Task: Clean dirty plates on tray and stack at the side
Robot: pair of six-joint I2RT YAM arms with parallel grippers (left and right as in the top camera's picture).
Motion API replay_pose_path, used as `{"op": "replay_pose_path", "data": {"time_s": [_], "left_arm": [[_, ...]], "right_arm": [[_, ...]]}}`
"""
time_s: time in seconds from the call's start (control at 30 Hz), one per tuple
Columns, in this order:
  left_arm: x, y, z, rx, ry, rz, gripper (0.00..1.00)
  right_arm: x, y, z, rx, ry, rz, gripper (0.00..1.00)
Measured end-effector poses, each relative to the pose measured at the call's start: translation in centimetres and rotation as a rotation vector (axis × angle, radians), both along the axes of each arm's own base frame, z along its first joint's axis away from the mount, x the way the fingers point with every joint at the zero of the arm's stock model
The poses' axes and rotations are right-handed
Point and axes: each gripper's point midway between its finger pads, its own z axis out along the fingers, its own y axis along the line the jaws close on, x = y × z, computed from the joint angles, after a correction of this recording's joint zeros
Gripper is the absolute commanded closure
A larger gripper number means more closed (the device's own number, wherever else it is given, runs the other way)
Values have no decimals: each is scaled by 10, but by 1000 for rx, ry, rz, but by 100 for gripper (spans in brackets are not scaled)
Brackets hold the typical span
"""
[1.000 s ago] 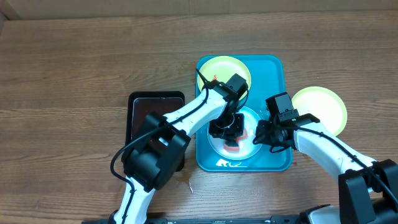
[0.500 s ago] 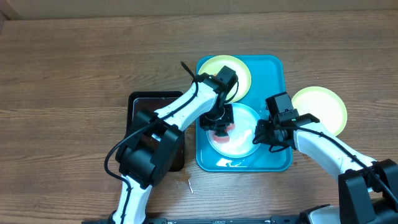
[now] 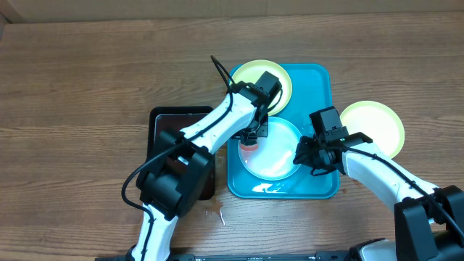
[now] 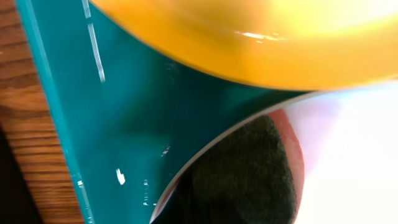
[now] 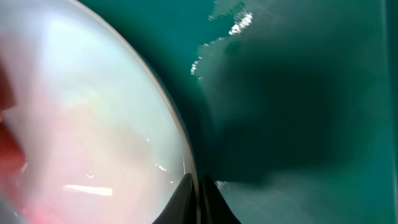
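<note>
Centrally, the pale blue-white plate [image 3: 279, 152] lies flat in the near half of the turquoise tray [image 3: 319, 87], its rim just beside the tray's left wall; a yellow-green plate [image 3: 250, 78] lies in the tray's far-left corner, its near edge close to the blue-white plate's far edge, and the left wrist view shows it overhanging that plate's rim without clear contact; a second yellow-green plate [image 3: 377, 127] lies outside the tray on the table [image 3: 87, 87], just beside the tray's right wall; the left gripper [image 3: 254, 134] stands over the blue-white plate's left rim, jaws clamped on a sponge [image 3: 248, 143] with a red body and a dark scouring face, which presses on the plate just inside the rim; the right gripper [image 3: 306, 156] meets the same plate at its right rim, and the right wrist view shows its dark fingertips [image 5: 183, 199] drawn together on that rim, one above and one below it; a reddish tint shows on the plate's surface at the left of that view; the tray floor is glossy with bright reflections near its front edge; a black tray [image 3: 170, 127] sits on the table left of the turquoise one, partly hidden under the left arm.
</note>
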Motion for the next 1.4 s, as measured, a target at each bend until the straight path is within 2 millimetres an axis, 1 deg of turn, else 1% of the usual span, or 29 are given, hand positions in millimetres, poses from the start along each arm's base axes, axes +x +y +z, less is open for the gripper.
{"op": "replay_pose_path", "data": {"time_s": [0.1, 0.2, 0.4, 0.5, 0.6, 0.7, 0.77, 0.87, 0.93, 1.07, 1.13, 1.3, 1.4], "left_arm": [[-2, -9, 0, -16, -8, -24, 96], [-4, -25, 0, -71, -2, -49, 96], [-19, -46, 1, -181, 69, -68, 96], [-26, -53, 2, -219, 107, -73, 95], [-31, -54, 3, -232, 134, -75, 96], [-32, -58, 2, -247, 136, -78, 96], [-30, -69, 1, -288, 117, -91, 96], [-34, -85, -3, -357, 114, -117, 96], [-37, -90, -3, -387, 126, -125, 96], [-46, -96, -2, -432, 164, -146, 96], [-50, -96, -1, -439, 185, -155, 96], [-64, -80, -6, -366, 246, -114, 96], [-67, -70, -7, -318, 266, -76, 96]], "right_arm": [[-2, -4, -1, -15, 10, -12, 96], [-3, -5, -2, -21, 13, -20, 96], [-4, -6, -3, -26, 17, -23, 96], [-4, -6, -3, -26, 17, -23, 96], [-4, -6, -3, -26, 17, -24, 96], [-4, -6, -3, -26, 17, -24, 96], [-4, -7, -3, -27, 18, -24, 96], [-5, -8, -3, -35, 20, -26, 96], [-5, -9, -3, -37, 22, -29, 96], [-5, -9, -3, -35, 23, -30, 96], [-5, -9, -3, -35, 23, -30, 96], [-5, -9, -3, -35, 24, -30, 96], [-5, -9, -3, -31, 24, -29, 96]]}}
